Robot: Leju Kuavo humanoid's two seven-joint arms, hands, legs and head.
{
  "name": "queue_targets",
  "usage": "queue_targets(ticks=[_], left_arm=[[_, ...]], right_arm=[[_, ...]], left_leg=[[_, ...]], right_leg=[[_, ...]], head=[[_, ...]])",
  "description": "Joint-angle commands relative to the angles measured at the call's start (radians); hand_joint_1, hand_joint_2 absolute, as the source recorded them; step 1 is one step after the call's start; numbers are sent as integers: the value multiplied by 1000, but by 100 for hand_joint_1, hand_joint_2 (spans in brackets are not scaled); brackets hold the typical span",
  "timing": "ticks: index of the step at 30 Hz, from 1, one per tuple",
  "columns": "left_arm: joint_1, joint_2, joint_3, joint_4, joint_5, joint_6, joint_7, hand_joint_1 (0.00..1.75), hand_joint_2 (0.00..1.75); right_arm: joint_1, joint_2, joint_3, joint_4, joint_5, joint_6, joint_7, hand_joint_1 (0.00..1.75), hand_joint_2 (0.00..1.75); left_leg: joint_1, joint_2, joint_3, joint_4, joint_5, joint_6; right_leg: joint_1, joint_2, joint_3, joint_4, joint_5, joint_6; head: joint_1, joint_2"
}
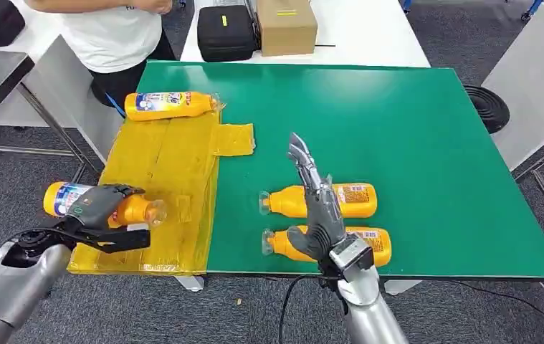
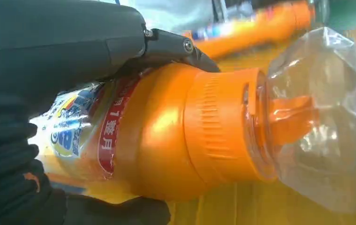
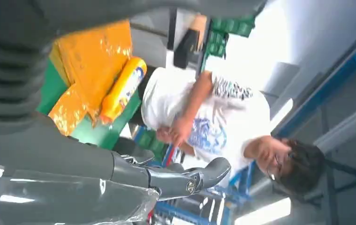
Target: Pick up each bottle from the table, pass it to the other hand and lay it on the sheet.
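My left hand (image 1: 97,209) grips an orange bottle (image 1: 75,202) with a clear cap over the near left part of the yellow sheet (image 1: 168,165); up close, the bottle (image 2: 166,136) lies under my fingers (image 2: 166,44). Another bottle (image 1: 170,105) lies at the sheet's far edge, and appears again as the far bottle (image 3: 122,89). Two more bottles (image 1: 322,201) (image 1: 369,244) lie side by side on the green table (image 1: 398,122). My right hand (image 1: 317,208) hovers over them with fingers stretched out, holding nothing.
A person in a white shirt (image 1: 115,32) stands beyond the table's far left corner. A black case (image 1: 226,32) and a cardboard box (image 1: 287,25) sit on the white table behind. A black round object (image 1: 487,107) lies to the right of the table.
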Motion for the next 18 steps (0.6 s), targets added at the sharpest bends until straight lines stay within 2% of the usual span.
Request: queue_targets(ticks=[1,7,9,16,18], left_arm=[[-95,-72,-130,250,5,21,-7,175,175],[-143,-126,-141,335,16,50,-8,175,175],[-157,-139,-146,366,27,68,-16,175,175],[-188,-161,-153,393,32,70,-19,175,175],[-206,-175,-158,399,31,67,-18,175,175]], right_arm=[[-5,-23,-45,19,-6,-29,-3,0,175],[-30,-10,-65,89,20,-103,42,0,175],[-3,-7,-78,110,31,-136,48,0,175],[-2,-2,-93,131,52,-166,72,0,175],[-33,5,-100,158,43,-157,79,0,175]], left_leg=[[0,-2,5,-1,-1,0],[0,-3,6,-2,0,0],[0,-3,8,-2,0,0],[0,-3,8,-1,1,1],[0,-4,14,-3,-2,1]], right_leg=[[0,-3,6,-1,-2,-2],[0,-4,7,-2,-1,-1],[1,-4,10,-2,-1,-2],[0,-4,10,-2,-1,-1],[1,-6,17,-3,-3,-4]], head=[[0,0],[0,0],[0,0],[0,0],[0,0]])
